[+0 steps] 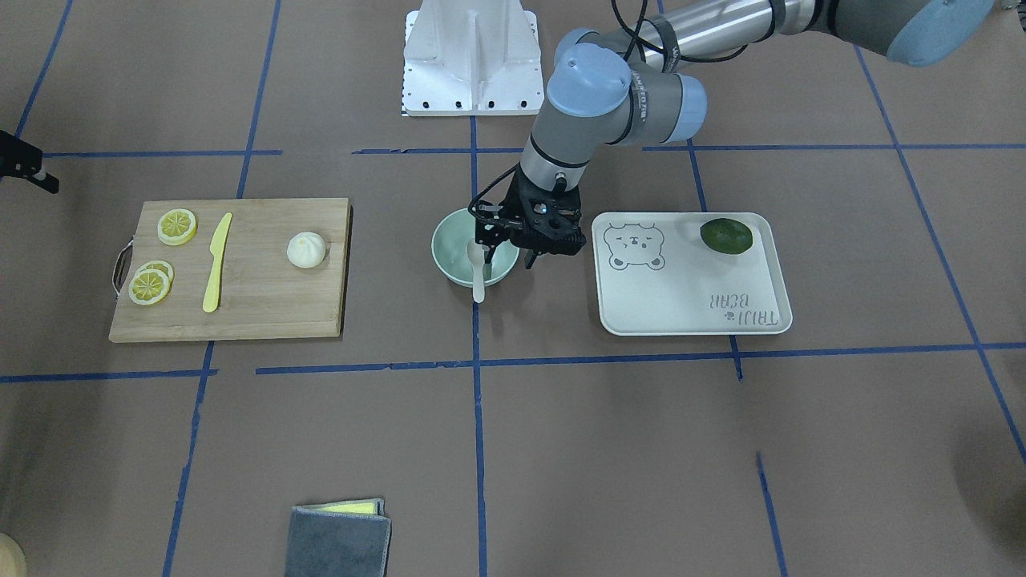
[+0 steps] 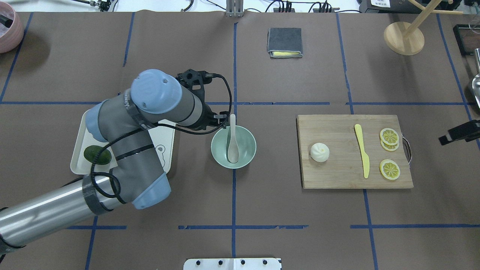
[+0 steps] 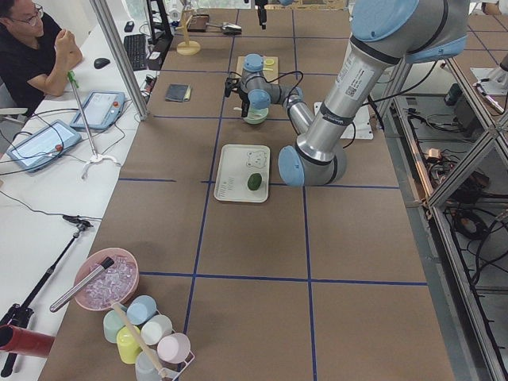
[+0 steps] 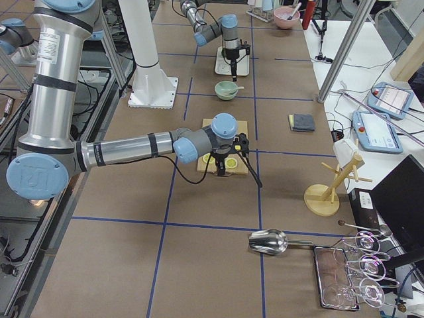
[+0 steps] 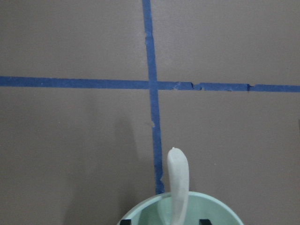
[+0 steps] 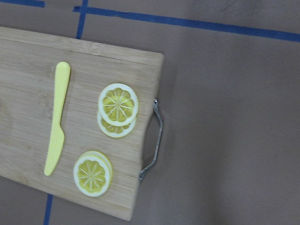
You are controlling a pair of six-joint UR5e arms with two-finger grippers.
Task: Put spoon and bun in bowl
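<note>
The off-white spoon (image 2: 232, 146) lies in the mint-green bowl (image 2: 247, 150) with its scoop down inside and its handle leaning out over the far rim. It also shows in the left wrist view (image 5: 178, 187) and the front view (image 1: 478, 280). My left gripper (image 1: 505, 252) hangs over the bowl (image 1: 449, 272), open, with one finger on each side of the spoon and not gripping it. The white bun (image 2: 320, 152) sits on the wooden cutting board (image 2: 337, 176). My right gripper (image 2: 459, 132) hovers past the board's handle end; it is open.
A yellow knife (image 2: 362, 150) and lemon slices (image 2: 389, 135) lie on the board. A white bear tray (image 1: 681, 296) with a dark green fruit (image 1: 726, 236) stands beside the bowl, under my left arm. A folded grey cloth (image 2: 285, 43) lies at the far edge.
</note>
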